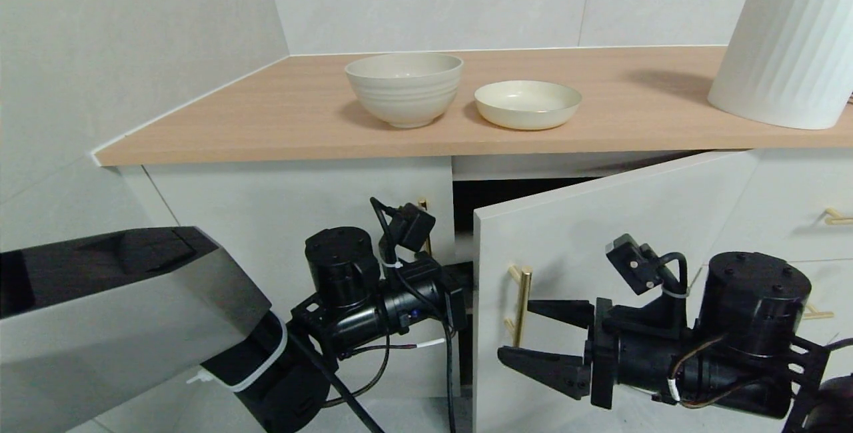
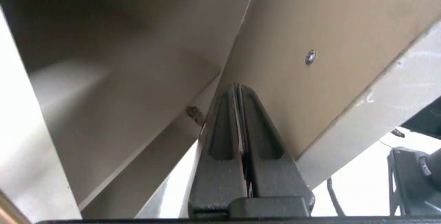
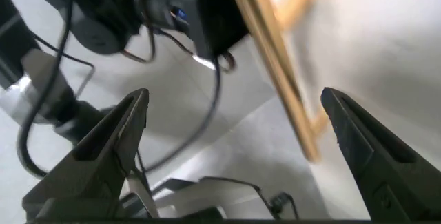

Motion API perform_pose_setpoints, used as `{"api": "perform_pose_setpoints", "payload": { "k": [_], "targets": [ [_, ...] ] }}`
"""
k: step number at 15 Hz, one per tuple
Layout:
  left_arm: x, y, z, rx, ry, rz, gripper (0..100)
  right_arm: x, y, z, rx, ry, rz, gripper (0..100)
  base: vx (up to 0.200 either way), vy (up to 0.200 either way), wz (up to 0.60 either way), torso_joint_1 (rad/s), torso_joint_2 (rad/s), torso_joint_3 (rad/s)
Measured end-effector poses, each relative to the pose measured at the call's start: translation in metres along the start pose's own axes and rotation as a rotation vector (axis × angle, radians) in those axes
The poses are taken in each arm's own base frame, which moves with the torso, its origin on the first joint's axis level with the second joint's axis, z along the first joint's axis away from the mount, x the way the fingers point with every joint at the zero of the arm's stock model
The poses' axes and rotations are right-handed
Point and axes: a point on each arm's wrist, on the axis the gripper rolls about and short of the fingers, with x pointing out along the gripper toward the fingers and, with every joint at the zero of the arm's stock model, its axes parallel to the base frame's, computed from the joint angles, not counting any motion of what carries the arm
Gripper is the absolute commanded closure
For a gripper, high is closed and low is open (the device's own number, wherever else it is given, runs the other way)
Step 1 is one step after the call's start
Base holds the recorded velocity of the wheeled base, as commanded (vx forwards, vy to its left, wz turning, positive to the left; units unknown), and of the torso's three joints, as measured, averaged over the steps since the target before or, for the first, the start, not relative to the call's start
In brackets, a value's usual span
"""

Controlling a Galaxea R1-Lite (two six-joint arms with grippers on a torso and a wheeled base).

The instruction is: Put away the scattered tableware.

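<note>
Cream ribbed deep bowl & shallow cream dish sit side by side on wooden surface, well above both arms. White cabinet door is ajar. Its gold bar handle, long axis upright, sits btw wide-open jaws of right gripper, so right arm is nearer. Left gripper, jaws closed & empty, is in the gap at door's free edge, prob. crowding the swing.

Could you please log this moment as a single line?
cabinet door ajar | right hand open, straddling handle | left hand shut at door gap | bowl, dish on counter
</note>
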Motion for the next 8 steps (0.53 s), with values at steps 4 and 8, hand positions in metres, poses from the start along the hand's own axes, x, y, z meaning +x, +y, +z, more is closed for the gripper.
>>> {"api": "perform_pose_setpoints", "payload": {
  "k": [4,8],
  "targets": [
    [0.002,-0.001,0.004,0.005,-0.008,-0.006,100,-0.036,0.010,-0.015,-0.133,0.024,-0.175,0,0.000,0.000,0.00,0.000,0.00,0.000],
    [0.007,-0.004,0.017,-0.004,0.010,-0.007,100,-0.069,0.022,-0.024,-0.156,0.129,-0.423,0,0.000,0.000,0.00,0.000,0.00,0.000]
  ]
}}
